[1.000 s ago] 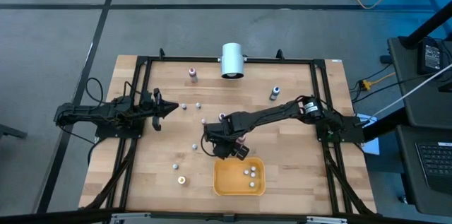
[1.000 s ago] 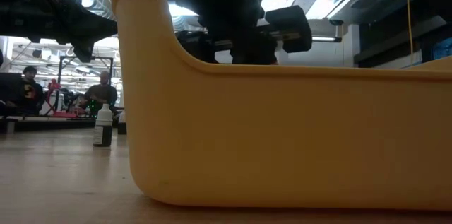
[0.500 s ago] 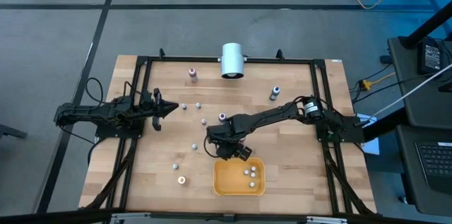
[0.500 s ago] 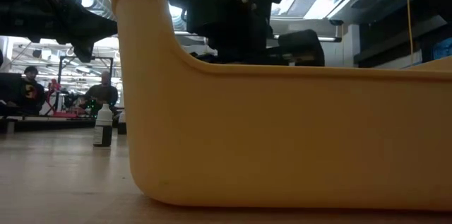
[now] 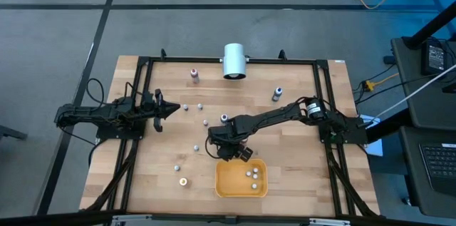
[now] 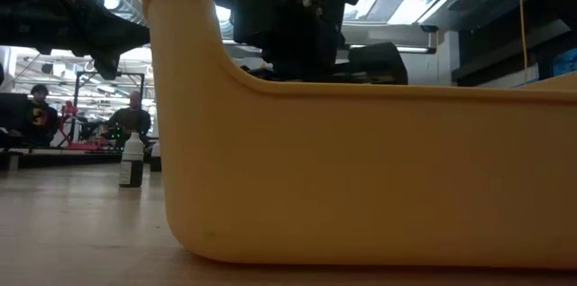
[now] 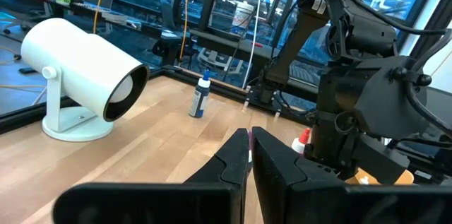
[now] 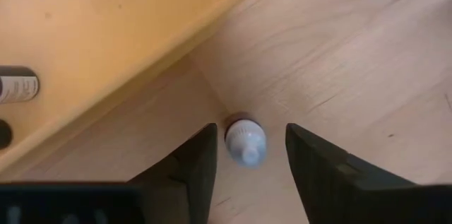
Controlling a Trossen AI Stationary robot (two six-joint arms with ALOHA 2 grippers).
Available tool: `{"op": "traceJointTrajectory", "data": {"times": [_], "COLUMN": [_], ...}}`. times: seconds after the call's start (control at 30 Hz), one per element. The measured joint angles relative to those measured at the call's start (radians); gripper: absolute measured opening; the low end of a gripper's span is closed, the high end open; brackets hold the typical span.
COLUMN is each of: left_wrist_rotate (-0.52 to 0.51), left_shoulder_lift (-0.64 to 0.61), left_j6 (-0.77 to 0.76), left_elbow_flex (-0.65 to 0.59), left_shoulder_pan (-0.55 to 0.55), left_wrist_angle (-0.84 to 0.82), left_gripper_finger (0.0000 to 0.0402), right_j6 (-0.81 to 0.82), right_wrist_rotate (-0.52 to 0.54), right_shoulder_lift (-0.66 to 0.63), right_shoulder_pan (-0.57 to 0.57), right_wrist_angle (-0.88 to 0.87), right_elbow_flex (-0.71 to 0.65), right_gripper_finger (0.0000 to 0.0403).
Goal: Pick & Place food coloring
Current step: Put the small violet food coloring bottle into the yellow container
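Note:
The food coloring bottles stand scattered on the wooden table; among them are a pink-topped one and a blue-topped one. Four bottles lie in the orange tray. My right gripper points down just beyond the tray's far left corner, open, with its fingers on either side of an upright white-topped bottle and a gap showing on both sides. My left gripper waits shut and level at the table's left side.
A big white cylinder stands at the far edge. The tray's wall fills the low view, with one bottle upright beside it. Loose bottles dot the table's middle and near left. A black frame runs along the table's sides.
My right gripper has come down toward the table beside the tray's far left corner and shifted slightly toward the tray. In the last half second it has kept still. No bottle has moved.

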Motion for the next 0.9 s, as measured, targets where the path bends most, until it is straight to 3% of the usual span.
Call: {"op": "traceJointTrajectory", "data": {"times": [0.33,0.7,0.9], "left_wrist_rotate": [0.0,0.0,0.0], "left_shoulder_lift": [0.0,0.0,0.0], "left_j6": [0.0,0.0,0.0], "left_elbow_flex": [0.0,0.0,0.0], "left_shoulder_pan": [0.0,0.0,0.0], "left_wrist_angle": [0.0,0.0,0.0], "left_gripper_finger": [0.0017,0.0017,0.0017], "right_j6": [0.0,-0.004,0.0], "right_wrist_rotate": [0.0,0.046,0.047], "right_shoulder_lift": [-0.001,-0.002,-0.002], "right_shoulder_pan": [0.0,-0.006,-0.02], "right_wrist_angle": [0.0,-0.077,-0.147], "right_elbow_flex": [0.0,0.116,0.254], "right_gripper_finger": [0.0066,0.0087,0.0068]}}
